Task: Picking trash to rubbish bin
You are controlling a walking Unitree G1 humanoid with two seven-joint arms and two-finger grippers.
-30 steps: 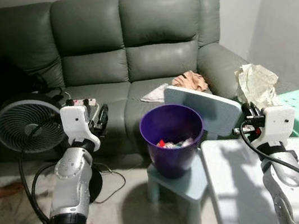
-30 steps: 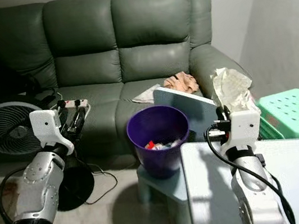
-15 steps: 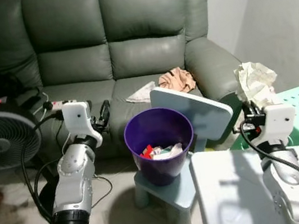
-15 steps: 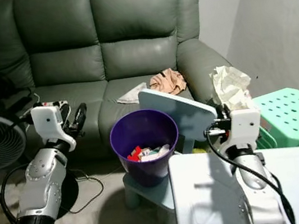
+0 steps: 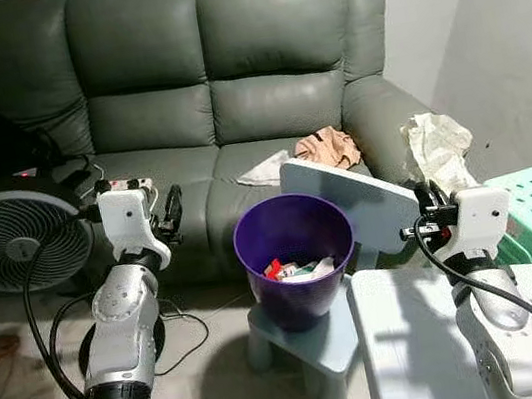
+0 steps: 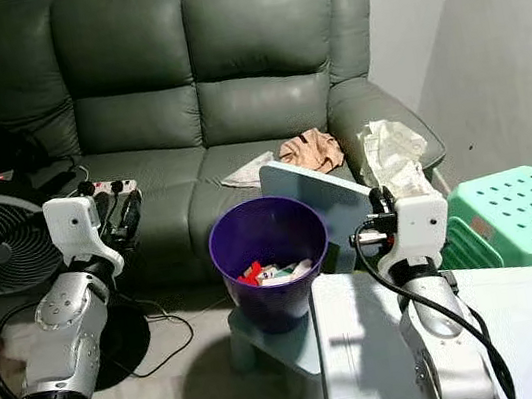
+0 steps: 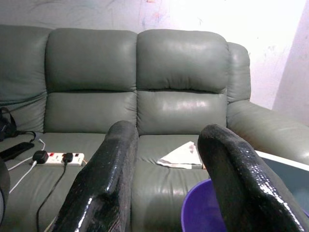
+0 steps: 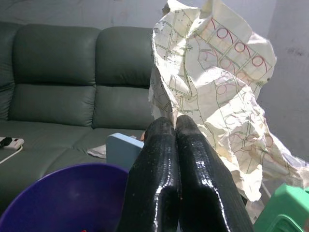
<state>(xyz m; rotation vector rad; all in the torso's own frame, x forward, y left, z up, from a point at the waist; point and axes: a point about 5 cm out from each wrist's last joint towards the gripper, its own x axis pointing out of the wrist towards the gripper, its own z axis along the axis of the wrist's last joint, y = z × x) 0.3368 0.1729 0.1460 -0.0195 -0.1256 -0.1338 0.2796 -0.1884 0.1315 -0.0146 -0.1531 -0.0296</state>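
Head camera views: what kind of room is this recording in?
Most likely a home living room: a grey-green leather three-seat sofa along the wall, a black round floor fan beside it, and a white power strip lying on the seat.

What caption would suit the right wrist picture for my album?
Right gripper pinching crumpled paper beside the purple bin, green sofa behind.

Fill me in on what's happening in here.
The robot is clearing trash. Its right hand is shut on a crumpled sheet of paper, held up beside the purple bin, not yet over it. The bin sits on a small stool before the sofa and already holds scraps. The left hand is open, holding nothing.
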